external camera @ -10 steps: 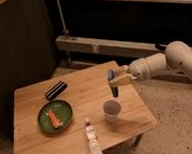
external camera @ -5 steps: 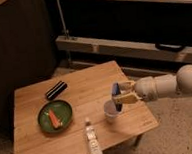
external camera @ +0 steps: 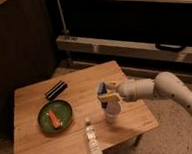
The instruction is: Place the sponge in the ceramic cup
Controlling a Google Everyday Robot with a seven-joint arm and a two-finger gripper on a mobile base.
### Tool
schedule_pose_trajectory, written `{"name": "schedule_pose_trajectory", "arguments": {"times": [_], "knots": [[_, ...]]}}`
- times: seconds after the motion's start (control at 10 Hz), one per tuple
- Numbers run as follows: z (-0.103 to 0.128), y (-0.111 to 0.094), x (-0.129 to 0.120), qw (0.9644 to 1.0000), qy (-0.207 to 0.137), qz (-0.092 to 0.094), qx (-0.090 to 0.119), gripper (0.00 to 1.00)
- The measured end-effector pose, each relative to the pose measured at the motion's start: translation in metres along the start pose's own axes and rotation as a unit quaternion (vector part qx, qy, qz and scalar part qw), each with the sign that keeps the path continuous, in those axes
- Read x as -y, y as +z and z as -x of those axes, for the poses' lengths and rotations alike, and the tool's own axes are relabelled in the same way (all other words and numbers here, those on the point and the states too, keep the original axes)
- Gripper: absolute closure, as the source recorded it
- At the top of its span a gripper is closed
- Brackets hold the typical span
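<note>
While pinching the small deep-blue rectangular sponge (external camera: pixel 109 85) between closed fingers, the gripper (external camera: pixel 106 95) has shifted left since the earlier frame. It now hangs directly above the pale round ceramic cup (external camera: pixel 111 114), right of centre on the wooden table (external camera: pixel 40 146).

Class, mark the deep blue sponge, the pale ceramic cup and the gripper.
deep blue flat sponge (external camera: pixel 111 84): camera view, blue edge showing.
pale round ceramic cup (external camera: pixel 111 115): camera view, outer wall.
gripper (external camera: pixel 106 96): camera view, between fingertips, above the cup, shut on the sponge.
</note>
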Motion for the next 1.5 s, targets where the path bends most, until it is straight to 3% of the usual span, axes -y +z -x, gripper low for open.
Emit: {"name": "schedule_pose_trajectory", "arguments": {"times": [0.4, 0.6, 0.9, 1.5], "knots": [[0.028, -0.024, -0.018, 0.9992, 0.021, 0.035, 0.003, 1.0], [0.037, -0.028, -0.023, 0.9987, 0.033, 0.038, -0.003, 1.0], [0.051, -0.024, -0.019, 0.9985, 0.047, 0.026, -0.009, 0.97], [0.066, -0.019, -0.009, 0.9988, 0.048, 0.01, -0.003, 0.34]]}}
